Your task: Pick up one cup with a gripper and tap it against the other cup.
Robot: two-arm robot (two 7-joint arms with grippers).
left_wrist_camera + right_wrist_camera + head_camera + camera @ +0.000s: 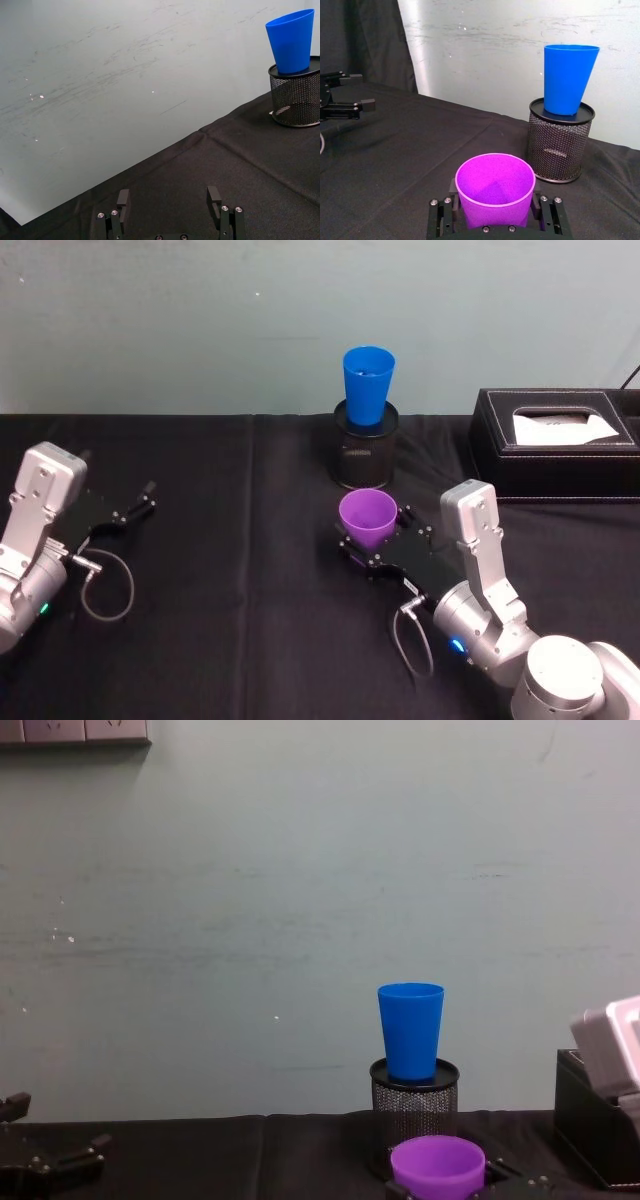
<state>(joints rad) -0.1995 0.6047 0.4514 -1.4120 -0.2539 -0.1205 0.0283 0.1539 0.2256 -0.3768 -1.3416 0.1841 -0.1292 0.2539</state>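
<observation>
Right gripper [372,545] opening around the lower half of the purple cup [367,519], one black finger on each side, mouth of the cup up. Cup low over the black-draped bench [230,540], just in front of the black wire-mesh pen holder [366,452]; whether its base touches the cloth, impossible to tell. In the right wrist view, the purple cup [495,190] squarely between the fingers, close before the holder [560,142].

Blue cup [368,386] upright in the top of that holder, well above the purple rim and near the pale wall. From the chest view, blue cup [411,1030] directly over and behind the purple cup [438,1166].

Step in hand, by the look of it: letting go of the purple cup. Next move likely calls for easing the right gripper back, clear of the purple cup.

Left gripper [125,512] parked at the bench's left, fingers spread, grasping nothing.

Black tissue box [556,444] at the right rear. No brand, label or writing legible anywhere.
</observation>
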